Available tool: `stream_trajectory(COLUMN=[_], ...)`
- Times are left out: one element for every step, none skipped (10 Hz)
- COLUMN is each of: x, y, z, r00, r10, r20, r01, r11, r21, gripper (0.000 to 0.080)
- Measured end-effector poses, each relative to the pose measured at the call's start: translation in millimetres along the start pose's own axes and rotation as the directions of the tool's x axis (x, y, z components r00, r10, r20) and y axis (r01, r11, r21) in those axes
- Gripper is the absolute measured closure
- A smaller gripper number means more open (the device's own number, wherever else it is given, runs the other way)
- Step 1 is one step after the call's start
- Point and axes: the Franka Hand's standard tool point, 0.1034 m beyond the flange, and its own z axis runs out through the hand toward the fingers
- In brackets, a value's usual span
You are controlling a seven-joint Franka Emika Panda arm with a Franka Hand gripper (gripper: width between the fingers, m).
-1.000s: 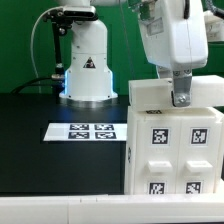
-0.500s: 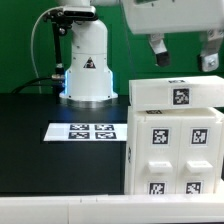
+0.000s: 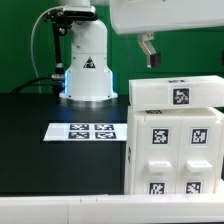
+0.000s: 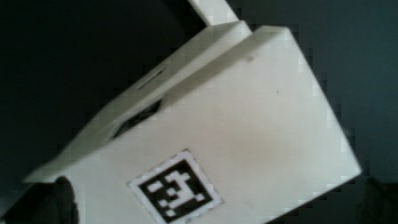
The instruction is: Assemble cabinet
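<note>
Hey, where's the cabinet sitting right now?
The cabinet stands on the black table at the exterior view's right, just right of the marker board, with the gripper raised clear above it.

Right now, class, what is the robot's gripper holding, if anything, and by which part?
Nothing: the gripper hangs in the air above the large white plastic cabinet, touching nothing.

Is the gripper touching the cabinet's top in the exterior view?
No. The gripper hangs clear above the cabinet, with green backdrop visible between them.

White arm, black cable — warning triangle
</note>
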Motion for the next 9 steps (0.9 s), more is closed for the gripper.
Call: stream_trajectory(x=[-1.9, -0.8, -0.5, -0.3, -0.4, -4.2, -8.6, -7.8, -7.0], y=[1.1, 2.0, 2.6, 3.0, 3.0, 3.1, 2.5, 4.4, 6.4], z=[4.1, 3.6, 3.8, 3.9, 3.9, 3.9, 2.4, -1.9, -2.3], r00=[0.996, 0.989, 0.974, 0.959, 0.944, 0.853, 0.751, 0.677, 0.637], r10=[-0.089, -0.146, -0.225, -0.284, -0.33, -0.521, -0.658, -0.735, -0.769], r20=[0.013, 0.011, 0.012, 0.012, 0.013, 0.035, 0.058, 0.049, 0.049], r01=[0.089, 0.146, 0.225, 0.284, 0.33, 0.521, 0.658, 0.735, 0.769], r11=[0.996, 0.989, 0.974, 0.959, 0.944, 0.853, 0.753, 0.678, 0.638], r21=[-0.006, -0.005, -0.004, -0.003, -0.003, -0.004, 0.012, 0.018, 0.018], gripper=[0.0003, 0.0003, 0.0003, 0.0003, 0.0003, 0.0003, 0.0003, 0.0003, 0.0003])
